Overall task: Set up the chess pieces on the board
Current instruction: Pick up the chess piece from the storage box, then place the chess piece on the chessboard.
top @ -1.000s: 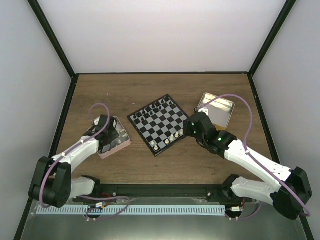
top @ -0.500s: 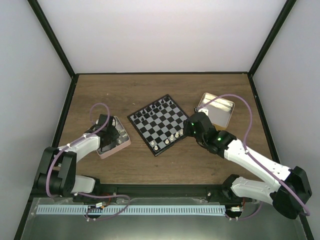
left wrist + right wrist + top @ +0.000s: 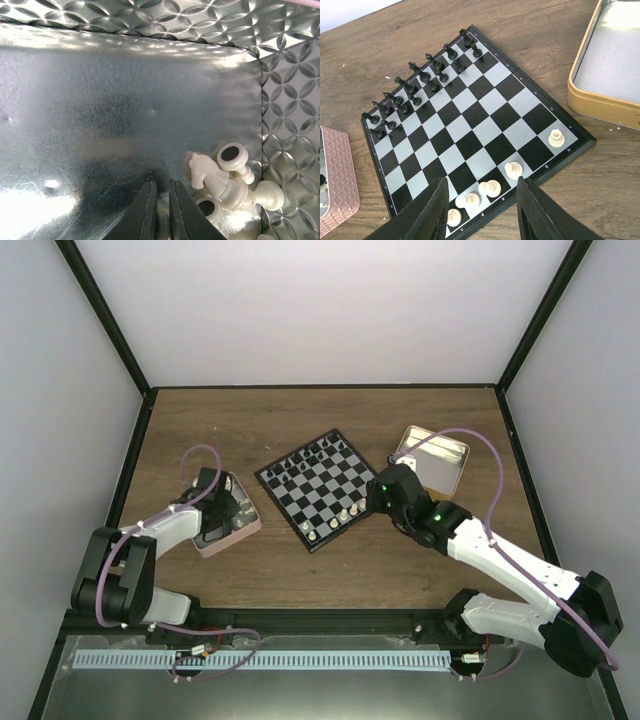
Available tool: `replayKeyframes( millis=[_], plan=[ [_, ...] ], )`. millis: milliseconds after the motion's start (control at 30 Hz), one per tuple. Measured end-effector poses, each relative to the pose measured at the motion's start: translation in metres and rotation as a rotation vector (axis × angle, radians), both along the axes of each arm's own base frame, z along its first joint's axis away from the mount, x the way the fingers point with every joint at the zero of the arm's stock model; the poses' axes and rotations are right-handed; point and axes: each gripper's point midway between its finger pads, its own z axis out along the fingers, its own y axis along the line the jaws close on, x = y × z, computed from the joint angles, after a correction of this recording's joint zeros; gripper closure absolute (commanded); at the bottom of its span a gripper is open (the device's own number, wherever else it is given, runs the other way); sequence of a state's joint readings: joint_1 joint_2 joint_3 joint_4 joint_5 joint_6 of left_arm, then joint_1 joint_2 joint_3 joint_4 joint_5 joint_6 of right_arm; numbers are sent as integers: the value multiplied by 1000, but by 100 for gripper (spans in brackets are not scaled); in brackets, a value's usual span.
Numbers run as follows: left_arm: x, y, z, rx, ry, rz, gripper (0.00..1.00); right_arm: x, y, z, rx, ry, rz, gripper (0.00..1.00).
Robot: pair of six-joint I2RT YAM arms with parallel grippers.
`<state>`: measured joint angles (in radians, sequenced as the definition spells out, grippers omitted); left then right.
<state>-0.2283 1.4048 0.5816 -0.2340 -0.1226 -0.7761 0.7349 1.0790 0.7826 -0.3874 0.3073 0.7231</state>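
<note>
Lying heaped just right of the left jaws, several pieces [image 3: 227,187] crowd the corner of the pink tin [image 3: 292,100], a knight [image 3: 202,172] nearest the tips. Those jaws are pressed almost together with only a sliver of gap, and a pale piece shows between them. Five more pieces [image 3: 490,188] stand on the board's [image 3: 487,125] edge row, directly beneath the right jaws, which are spread wide and hold nothing. Farthest ahead of those jaws, black men [image 3: 424,76] fill two rows, and a gold tin [image 3: 600,104] sits on the bench [image 3: 380,40] off to their right.

The likely failure is a missed pick. The left jaws sit closed around a pale piece beside the heap, so lifting would probably bring it up. It could still slip free or drag its tangled neighbours along. On the right, any careless descent risks toppling the pieces below.
</note>
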Motion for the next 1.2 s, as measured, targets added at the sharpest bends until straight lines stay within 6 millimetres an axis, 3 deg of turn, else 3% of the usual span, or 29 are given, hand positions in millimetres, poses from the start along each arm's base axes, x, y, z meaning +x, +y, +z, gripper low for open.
replayKeyframes(
  millis=[500, 667, 933, 1200],
  plan=[
    [-2, -6, 35, -57, -108, -22, 93, 0, 10, -1, 33, 10, 32, 60],
    [-2, -29, 55, -167, -159, -115, 93, -3, 33, -4, 107, 30, 124, 56],
    [-2, -85, 92, -459, -225, -286, 93, -24, 99, -13, 318, 115, 427, 52],
    [-8, -137, 121, -652, -243, -397, 93, -37, 134, -24, 427, 200, 586, 42]
  ],
)
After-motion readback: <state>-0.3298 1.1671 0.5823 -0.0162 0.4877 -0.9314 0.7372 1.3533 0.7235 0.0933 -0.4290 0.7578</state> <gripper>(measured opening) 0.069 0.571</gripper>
